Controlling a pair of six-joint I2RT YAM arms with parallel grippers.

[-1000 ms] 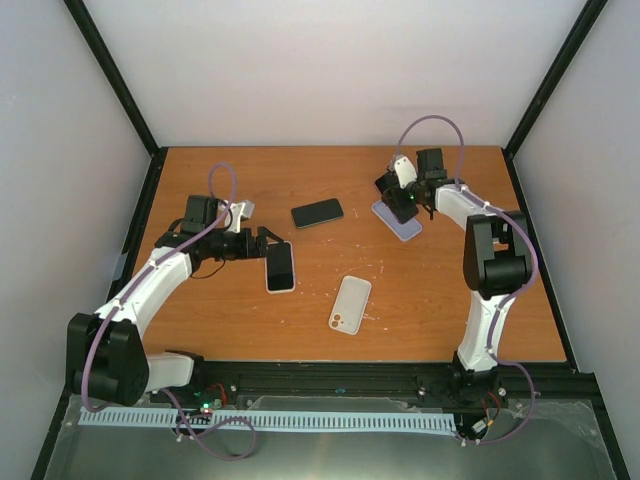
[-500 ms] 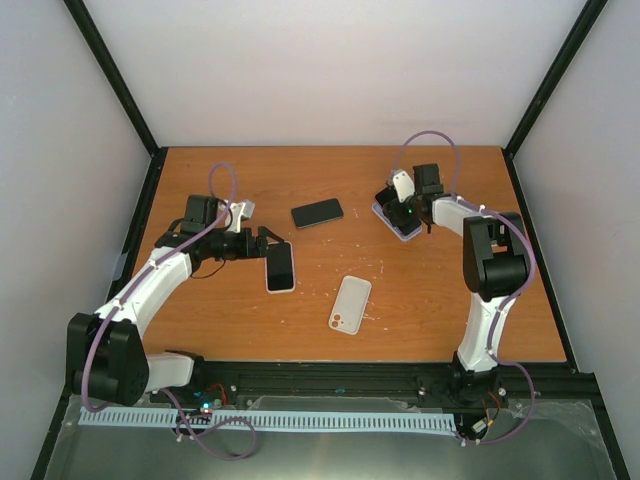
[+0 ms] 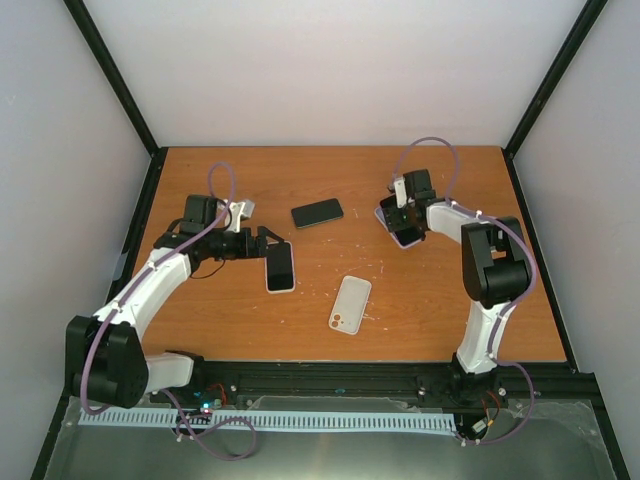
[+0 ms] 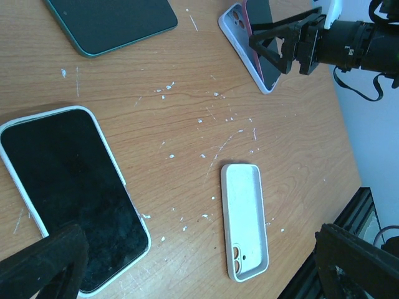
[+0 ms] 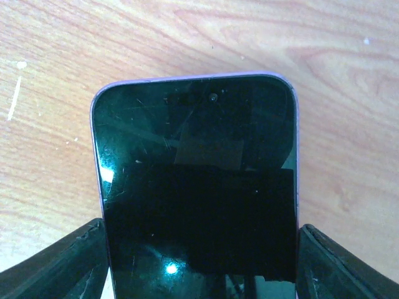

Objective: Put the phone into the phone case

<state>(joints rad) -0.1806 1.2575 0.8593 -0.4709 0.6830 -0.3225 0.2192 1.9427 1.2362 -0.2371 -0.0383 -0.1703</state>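
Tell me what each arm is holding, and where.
The right fingers grip the dark phone by its long edges, at the lavender case. The left fingers hold nothing.

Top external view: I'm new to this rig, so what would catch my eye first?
At far right, the right gripper grips a dark phone over a lilac case. An empty white case lies near the centre, and the open left gripper hovers beside a white-cased phone at left.
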